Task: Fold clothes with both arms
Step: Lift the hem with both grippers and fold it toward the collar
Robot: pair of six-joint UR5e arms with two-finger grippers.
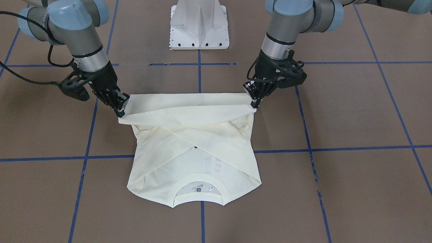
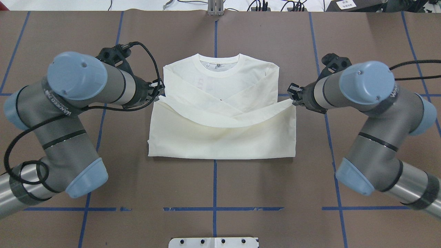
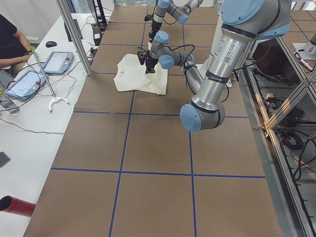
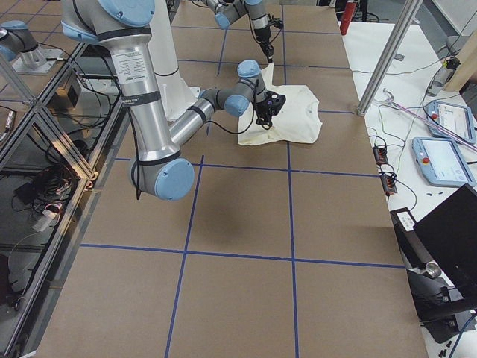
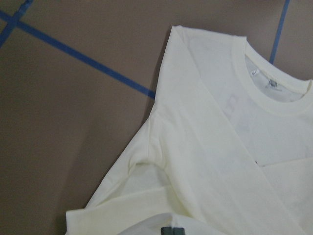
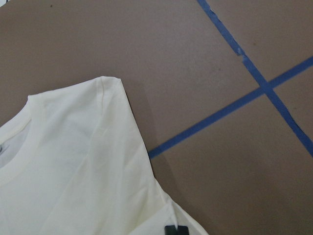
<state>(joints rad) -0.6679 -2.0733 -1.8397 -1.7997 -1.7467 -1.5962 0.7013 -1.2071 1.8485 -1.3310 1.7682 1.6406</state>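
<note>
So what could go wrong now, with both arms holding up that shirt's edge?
The hem sags between the left gripper and right gripper, so it might land creased. If either pinch slips, that shirt corner drops and the fold skews. The sagging cloth could drag the crossed sleeves apart.

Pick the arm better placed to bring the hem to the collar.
Neither alone: left hand and right hand each pinch one hem corner of the shirt, lifted about level, similarly short of the collar. Move both together.
</note>
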